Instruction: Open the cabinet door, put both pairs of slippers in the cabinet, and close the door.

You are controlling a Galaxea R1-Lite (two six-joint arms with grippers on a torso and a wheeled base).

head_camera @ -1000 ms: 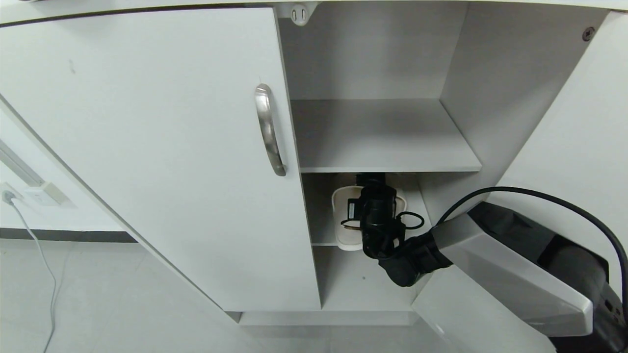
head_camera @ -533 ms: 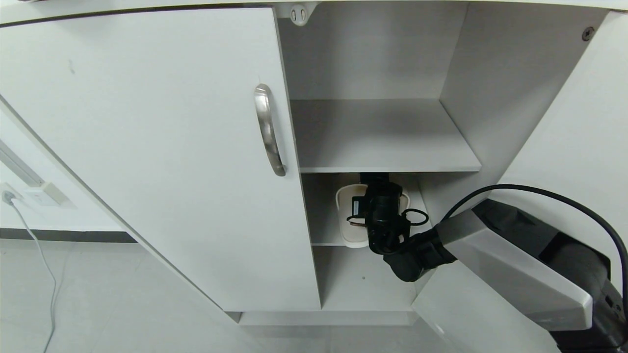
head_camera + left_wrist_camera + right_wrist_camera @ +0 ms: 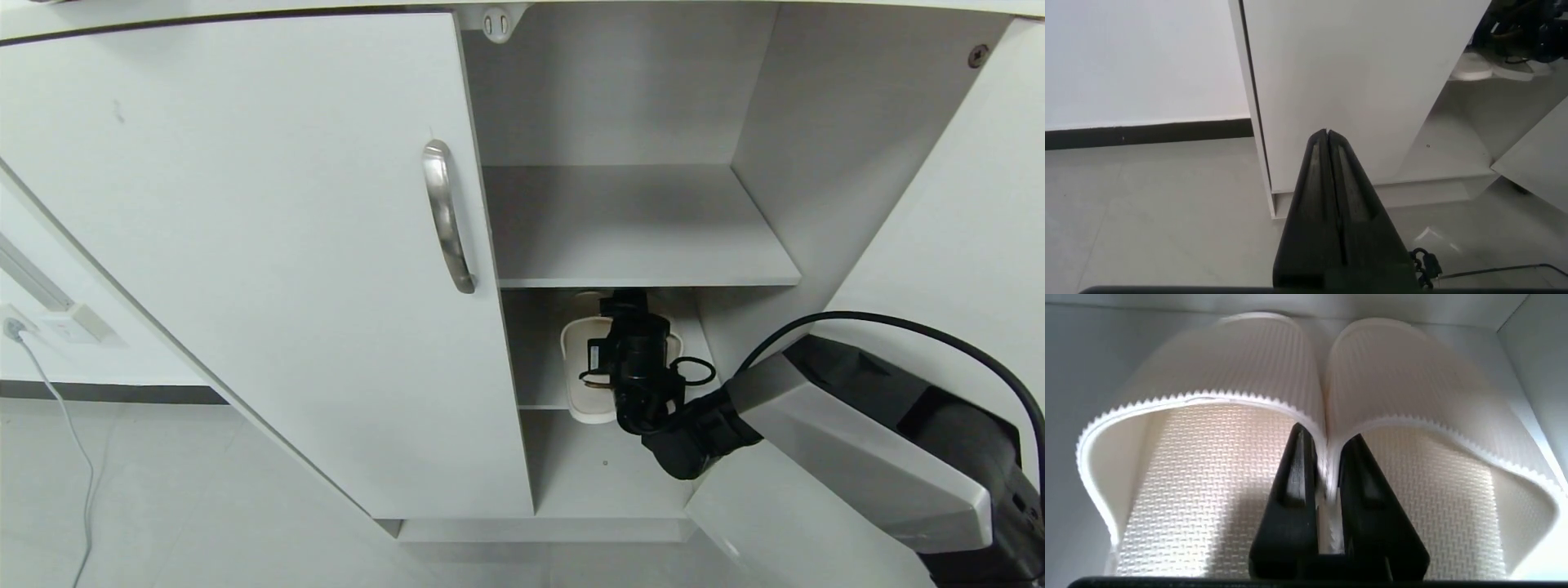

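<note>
A pair of white slippers (image 3: 1233, 400) lies side by side on the cabinet's low middle shelf (image 3: 539, 384), toes toward the back wall. My right gripper (image 3: 1327, 445) is shut on the two touching inner edges of the slippers. In the head view the right gripper (image 3: 624, 304) sits tucked under the upper shelf, over the slippers (image 3: 580, 384). My left gripper (image 3: 1327, 135) hangs shut and empty above the floor, in front of the cabinet's base. The slippers' heel (image 3: 1474, 67) pokes out of the shelf at the front.
The left cabinet door (image 3: 245, 245) is closed, with a metal handle (image 3: 445, 216). The right door (image 3: 963, 212) stands swung open beside my right arm. An upper shelf (image 3: 637, 229) and the cabinet's bottom board (image 3: 600, 478) are bare. A wall socket and cable (image 3: 49, 359) are at the left.
My right gripper has shifted slightly to the right with the slippers in it, staying on the middle shelf. The doors have not moved.
</note>
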